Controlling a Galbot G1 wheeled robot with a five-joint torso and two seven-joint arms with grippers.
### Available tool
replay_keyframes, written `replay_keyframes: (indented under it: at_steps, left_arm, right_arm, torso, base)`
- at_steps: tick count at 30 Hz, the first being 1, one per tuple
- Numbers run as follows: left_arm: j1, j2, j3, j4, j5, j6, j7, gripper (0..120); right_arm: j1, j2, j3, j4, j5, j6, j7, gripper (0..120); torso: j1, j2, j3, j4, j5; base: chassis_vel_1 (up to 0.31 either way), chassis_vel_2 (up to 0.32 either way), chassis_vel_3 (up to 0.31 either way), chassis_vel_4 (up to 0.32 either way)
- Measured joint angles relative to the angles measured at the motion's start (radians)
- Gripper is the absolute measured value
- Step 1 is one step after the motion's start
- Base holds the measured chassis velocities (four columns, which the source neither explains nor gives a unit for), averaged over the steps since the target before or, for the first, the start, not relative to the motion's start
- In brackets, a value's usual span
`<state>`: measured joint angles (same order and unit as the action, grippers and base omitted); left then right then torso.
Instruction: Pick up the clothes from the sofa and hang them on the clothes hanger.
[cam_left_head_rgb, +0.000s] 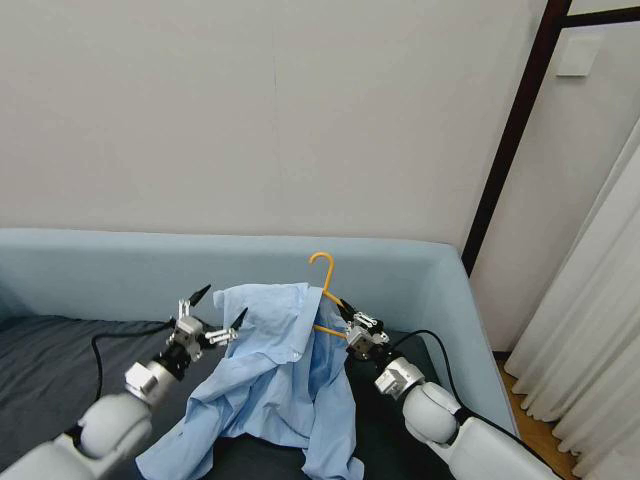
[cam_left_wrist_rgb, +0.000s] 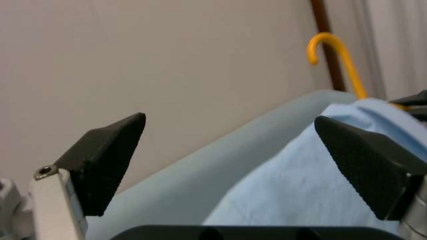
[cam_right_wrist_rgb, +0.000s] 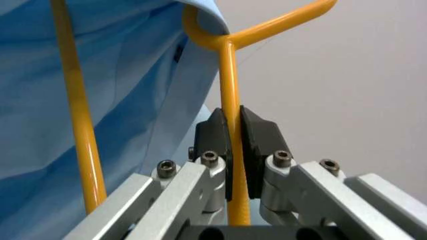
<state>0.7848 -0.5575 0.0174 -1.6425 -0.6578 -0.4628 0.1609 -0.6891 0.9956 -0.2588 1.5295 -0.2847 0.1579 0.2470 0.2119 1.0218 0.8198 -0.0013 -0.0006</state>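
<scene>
A light blue shirt (cam_left_head_rgb: 275, 385) hangs draped over a yellow clothes hanger (cam_left_head_rgb: 322, 275) above the sofa, its tail trailing onto the dark seat. My right gripper (cam_left_head_rgb: 347, 320) is shut on the hanger's bar (cam_right_wrist_rgb: 230, 125), holding it up; the shirt (cam_right_wrist_rgb: 113, 75) hangs just beside it. To the shirt's left my left gripper (cam_left_head_rgb: 212, 312) stands open, its black fingertips (cam_left_wrist_rgb: 110, 160) spread wide, one tip close to the shirt's shoulder (cam_left_wrist_rgb: 313, 185). The hanger's hook (cam_left_wrist_rgb: 333, 55) rises beyond the cloth.
The sofa has a pale blue backrest (cam_left_head_rgb: 100, 270) and a dark grey seat (cam_left_head_rgb: 45, 360). A plain wall rises behind. A dark post (cam_left_head_rgb: 510, 140) and white curtains (cam_left_head_rgb: 590, 330) stand to the right.
</scene>
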Motion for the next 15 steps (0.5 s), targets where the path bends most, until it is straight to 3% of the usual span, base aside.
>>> replay_keyframes:
  at_steps: [1,2,4,6,7,10,11,12,15]
  left_arm:
    - [-0.083,0.024,0.053,0.028,-0.058,0.001,0.098,100]
    - [-0.083,0.024,0.053,0.028,-0.058,0.001,0.098,100]
    - [-0.224,0.054,0.162,0.068,-0.144,0.030,0.248,98]
    - [-0.403,0.057,0.329,0.124,-0.210,0.055,0.381,90]
    - [-0.403,0.057,0.329,0.124,-0.210,0.055,0.381,90]
    - [-0.573,0.022,0.466,0.188,-0.252,0.104,0.523,88]
    - [-0.613,0.007,0.502,0.210,-0.269,0.124,0.558,93]
    - [-0.613,0.007,0.502,0.210,-0.269,0.124,0.558,93]
    - [-0.683,-0.041,0.555,0.259,-0.329,0.218,0.685,97]
  right_arm:
    - [-0.002,-0.005,0.010,-0.002,-0.035,0.018,-0.006,4]
    - [-0.002,-0.005,0.010,-0.002,-0.035,0.018,-0.006,4]
    - [-0.005,-0.011,0.023,-0.008,-0.080,0.039,-0.012,4]
    - [-0.008,-0.009,0.043,-0.017,-0.133,0.060,-0.012,4]
    - [-0.008,-0.009,0.043,-0.017,-0.133,0.060,-0.012,4]
    - [-0.008,0.001,0.069,-0.029,-0.199,0.100,-0.010,4]
    - [-0.008,0.002,0.073,-0.029,-0.211,0.108,-0.009,4]
    - [-0.008,0.002,0.073,-0.029,-0.211,0.108,-0.009,4]
    - [-0.012,0.007,0.093,-0.030,-0.242,0.135,-0.008,4]
  torso:
    - [0.000,0.000,0.000,0.0002,0.0003]
    - [0.000,0.000,0.000,0.0002,0.0003]
    - [0.000,0.000,0.000,0.0002,0.0008]
    - [0.000,0.000,0.000,0.0000,-0.0005]
    - [0.000,0.000,0.000,0.0000,-0.0005]
    - [0.000,0.000,0.000,-0.0001,0.0007]
    - [0.000,0.000,0.000,-0.0001,0.0001]
    - [0.000,0.000,0.000,-0.0001,0.0001]
    - [0.000,0.000,0.000,0.0003,0.0000]
  base:
    - [0.000,0.000,0.000,0.000]
    - [0.000,0.000,0.000,0.000]
    - [0.000,0.000,0.000,0.000]
    - [0.000,0.000,0.000,0.000]
    - [0.000,0.000,0.000,0.000]
    - [0.000,0.000,0.000,0.000]
    - [0.000,0.000,0.000,0.000]
    - [0.000,0.000,0.000,0.000]
    - [0.000,0.000,0.000,0.000]
